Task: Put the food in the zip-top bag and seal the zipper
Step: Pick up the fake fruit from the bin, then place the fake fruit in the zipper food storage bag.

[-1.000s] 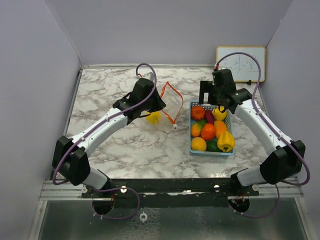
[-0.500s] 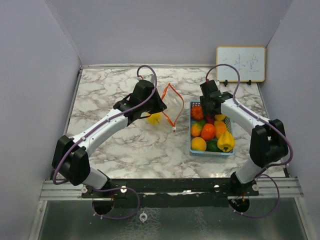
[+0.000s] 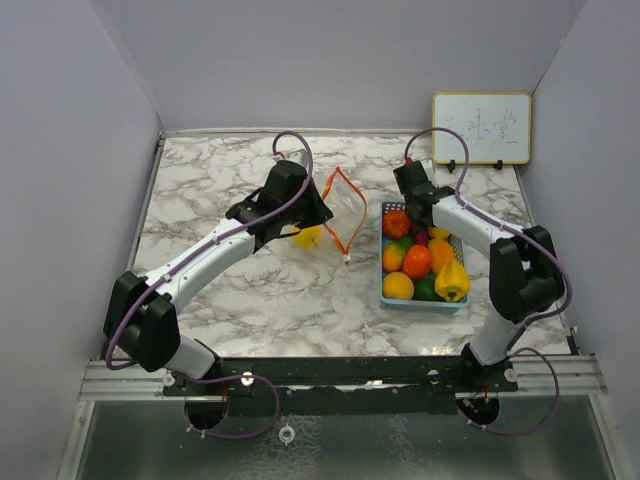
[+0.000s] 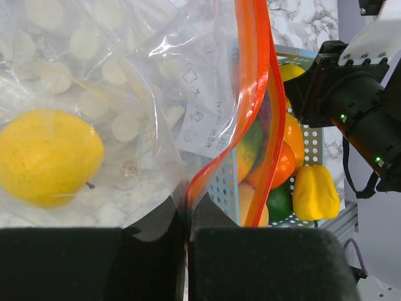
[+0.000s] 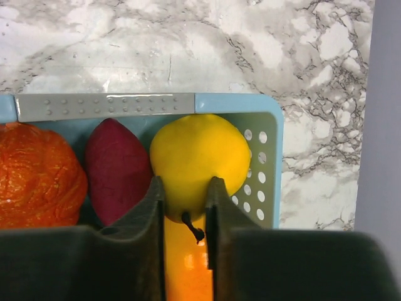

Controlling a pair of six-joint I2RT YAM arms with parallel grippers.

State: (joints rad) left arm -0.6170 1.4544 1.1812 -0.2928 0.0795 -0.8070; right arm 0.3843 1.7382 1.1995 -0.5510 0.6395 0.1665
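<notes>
Produce on a marbled worktop (image 3: 220,290): the left gripper (image 4: 188,229) is clamped together on the edge of a clear zip-top bag (image 4: 144,75), whose orange zipper (image 4: 254,69) stands parted. One lemon (image 4: 47,157) lies inside the bag, to the left of the gripper in the left wrist view. The rest of the food sits in a light blue perforated basket (image 5: 106,103) near the bag's mouth.

The right gripper (image 5: 185,186) hangs over the basket's far right corner. Its fingers (image 5: 153,213) are a narrow gap apart over the stem end of a yellow fruit (image 5: 200,147); whether they press on it cannot be told. A dark red piece (image 5: 116,169) touches that fruit on its left, with a bumpy orange one (image 5: 37,175) beyond. A yellow pepper (image 4: 315,191) lies at the basket's near end.

A printed panel on the bag carries small symbols and lines of text, too blurred to read. Faint marks on the whiteboard (image 3: 482,128) against the back wall are likewise illegible.
</notes>
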